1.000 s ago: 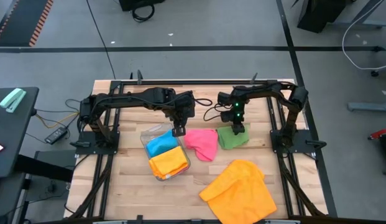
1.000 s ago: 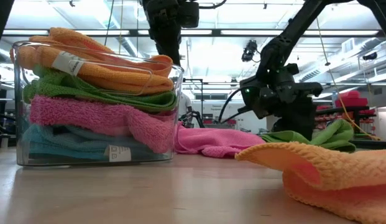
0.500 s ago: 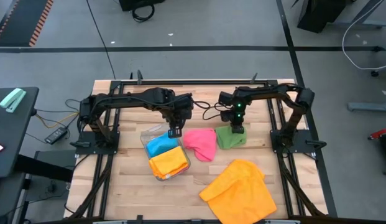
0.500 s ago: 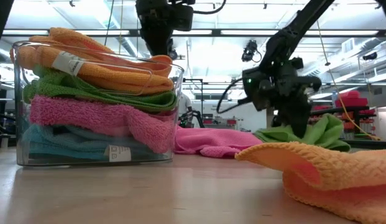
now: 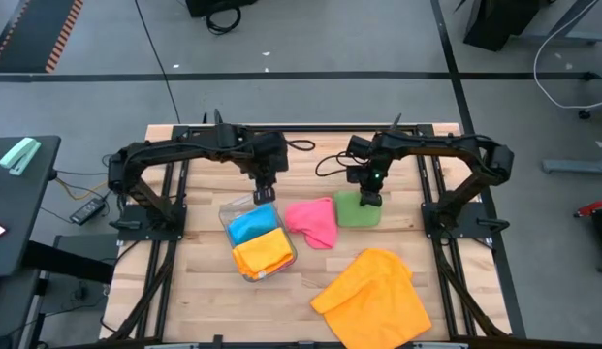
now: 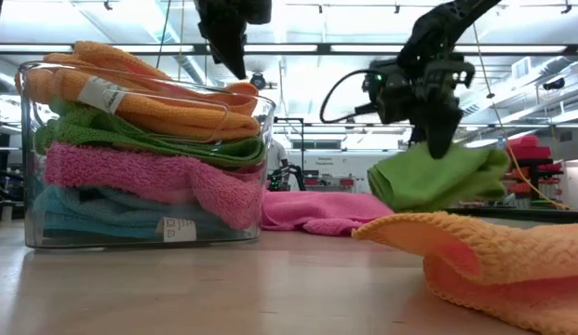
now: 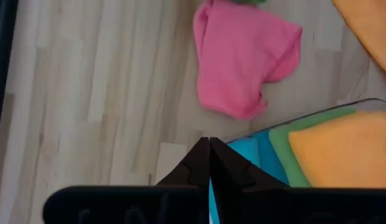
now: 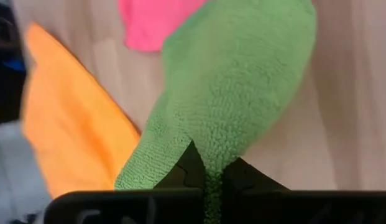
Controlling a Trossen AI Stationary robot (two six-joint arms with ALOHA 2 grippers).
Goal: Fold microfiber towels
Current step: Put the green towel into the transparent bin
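A green microfiber towel (image 5: 356, 211) hangs bunched from my right gripper (image 5: 370, 198), which is shut on it just right of the table's middle; the low view shows the towel (image 6: 439, 177) off the wood. A crumpled pink towel (image 5: 315, 221) lies on the table beside it, and a big orange towel (image 5: 373, 296) lies spread at the near right. My left gripper (image 5: 265, 193) is shut and holds nothing, raised over the far edge of a clear tray (image 5: 284, 254) of folded towels. My right gripper pinches a bunched part at the top of the green towel (image 8: 212, 149) between its two fingers. The fingers (image 6: 441, 140) come from above, slanting down. The cloth hangs slack below them in a rounded bundle, and in the low view it looks clear of the table.
The clear tray (image 6: 24, 149) holds stacked folded towels in orange, green, pink and blue at the left middle. Black frame rails (image 5: 431, 208) run along the table's left and right sides. Bare wood (image 5: 199, 291) shows at the near left.
My right gripper has taken hold of the green towel and gone up, turning a little; the towel has come off the table and now hangs bunched beneath it. My left gripper, still shut, has risen and drawn back toward the table's far left, away from the pink towel.
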